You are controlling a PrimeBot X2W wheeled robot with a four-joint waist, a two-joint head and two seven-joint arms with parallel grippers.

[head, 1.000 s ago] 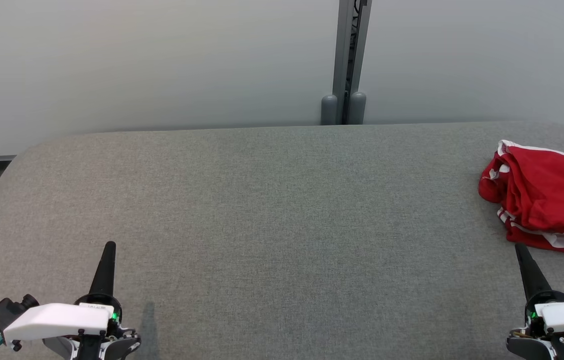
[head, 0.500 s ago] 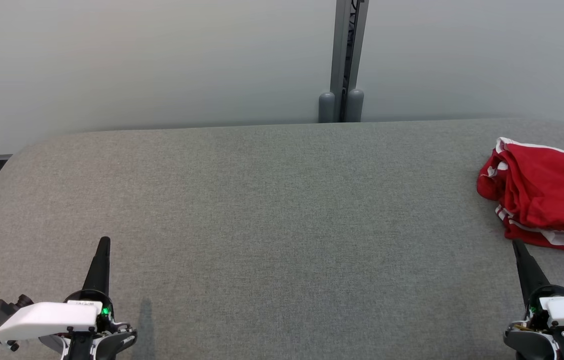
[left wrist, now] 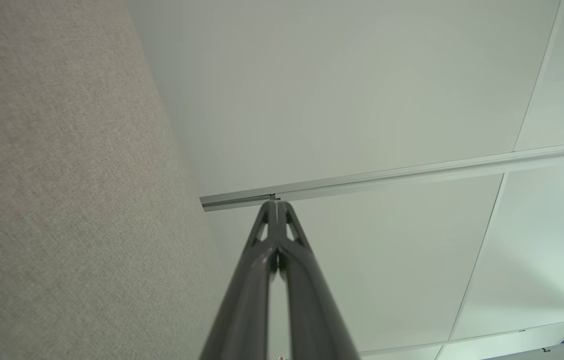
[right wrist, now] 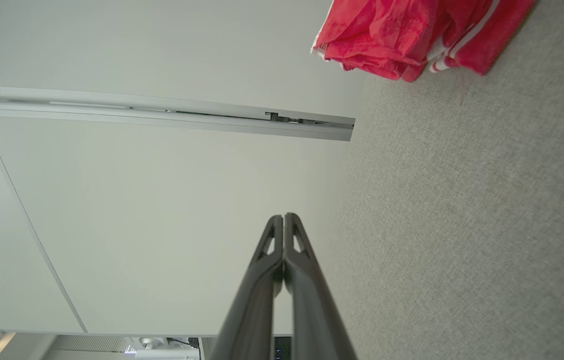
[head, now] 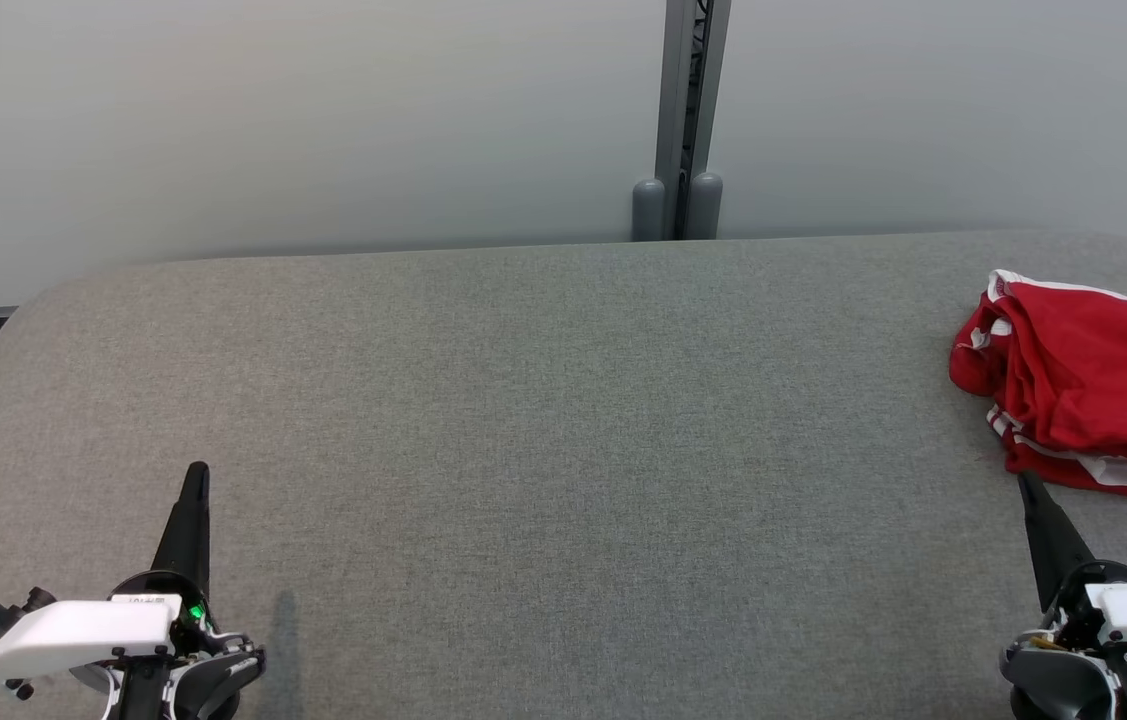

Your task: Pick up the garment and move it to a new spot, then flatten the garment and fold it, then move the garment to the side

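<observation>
Right hand (head: pixel 1026 482) near garment (head: pixel 1088 390) on table (head: pixel 563 400)

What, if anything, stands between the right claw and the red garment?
Nothing visible does. The right claw, shut, points past the red garment, which lies folded at the right end of the grey tabletop. Open air is all that separates them.

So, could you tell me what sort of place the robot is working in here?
Likely a lab or test room for folding: a wide grey fabric-covered table, plain pale wall panels behind it, and one folded red garment.
</observation>
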